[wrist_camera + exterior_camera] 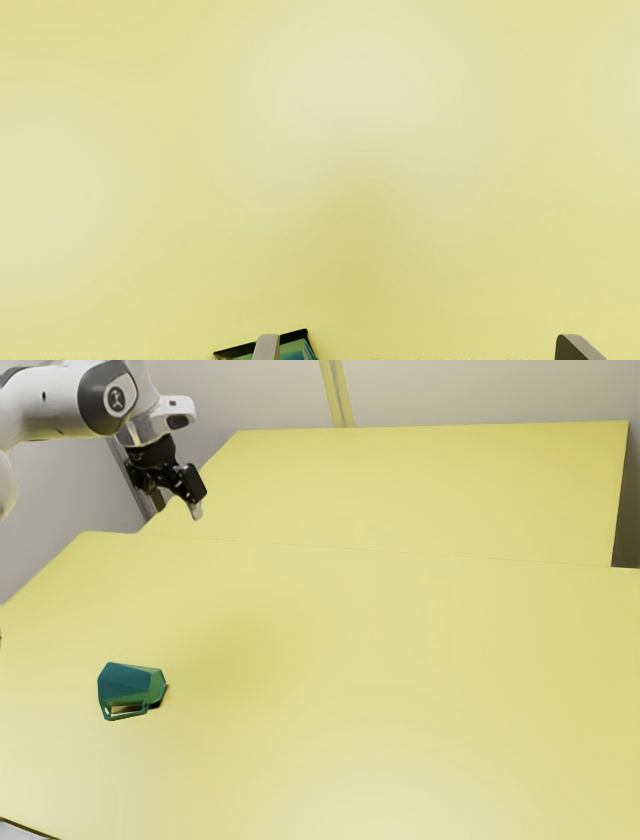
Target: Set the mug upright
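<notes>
The end effector (196, 509) hangs wide open, well apart from the tipped-over teal mug (128, 680).

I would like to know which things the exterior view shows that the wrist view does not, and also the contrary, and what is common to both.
The exterior view adds the white arm, the wall and the handle of the mug, which lies on its side.

The wrist view adds the gap across the open gripper, fingertips well apart.

Both share the gripper, part of the mug and the yellow table.
</notes>
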Robot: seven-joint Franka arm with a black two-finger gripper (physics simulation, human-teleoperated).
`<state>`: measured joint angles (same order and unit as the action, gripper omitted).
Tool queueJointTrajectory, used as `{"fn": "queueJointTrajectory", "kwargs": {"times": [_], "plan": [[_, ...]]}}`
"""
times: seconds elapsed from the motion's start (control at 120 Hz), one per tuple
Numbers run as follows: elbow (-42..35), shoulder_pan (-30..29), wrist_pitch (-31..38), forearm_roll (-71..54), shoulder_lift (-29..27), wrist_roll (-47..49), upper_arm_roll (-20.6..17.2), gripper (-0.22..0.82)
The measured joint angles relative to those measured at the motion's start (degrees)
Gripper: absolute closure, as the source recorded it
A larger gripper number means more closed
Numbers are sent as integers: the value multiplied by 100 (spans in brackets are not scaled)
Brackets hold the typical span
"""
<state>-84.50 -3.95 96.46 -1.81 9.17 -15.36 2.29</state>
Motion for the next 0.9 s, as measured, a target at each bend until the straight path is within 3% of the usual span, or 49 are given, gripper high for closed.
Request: {"fn": "queueJointTrajectory", "kwargs": {"times": [0.142, 0.308, 0.383, 0.533, 0.667, 0.9], "plan": [[-217, 1, 24, -3, -212, 51, 0, 0], [-1998, 48, 436, 39, -1616, 271, 45, 0], [-2755, 19, 683, 169, -2218, 368, 280, 0], [-4351, -637, 1517, 683, -3251, 348, 484, 0], [-5384, -1246, 2313, 1759, -3876, -267, 499, 0], [-6225, -2245, 2869, 3870, -3938, -2373, 560, 0]]}}
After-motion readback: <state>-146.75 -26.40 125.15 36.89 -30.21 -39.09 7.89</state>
